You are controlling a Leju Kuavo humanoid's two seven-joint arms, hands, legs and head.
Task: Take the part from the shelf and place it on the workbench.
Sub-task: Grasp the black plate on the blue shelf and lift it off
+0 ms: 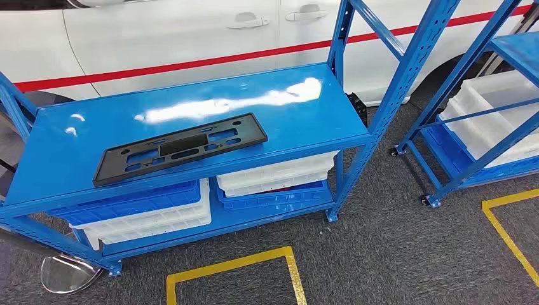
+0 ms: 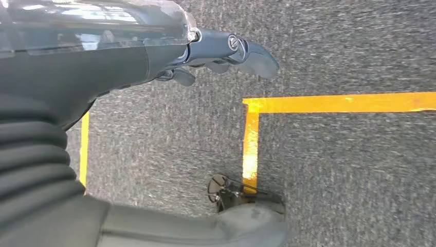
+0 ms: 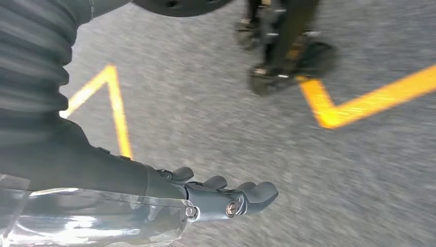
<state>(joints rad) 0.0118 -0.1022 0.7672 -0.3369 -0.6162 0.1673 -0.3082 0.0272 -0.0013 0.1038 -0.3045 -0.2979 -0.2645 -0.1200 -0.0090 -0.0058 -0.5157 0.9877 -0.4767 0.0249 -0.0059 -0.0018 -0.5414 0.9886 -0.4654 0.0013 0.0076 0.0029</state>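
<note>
Nothing is done yet — the black part (image 1: 180,148) lies flat on the blue shelf's (image 1: 305,114) top level, untouched. The left hand (image 2: 221,54) and right hand (image 3: 226,195) hang over the carpet, fingers loosely extended, holding nothing. Reaching, gripping, carrying and placing all remain.

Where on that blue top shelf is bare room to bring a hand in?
The blue metal shelf top is bare behind and to the right of the flat black plastic plate. The lower level is crowded with white and blue bins.
</note>
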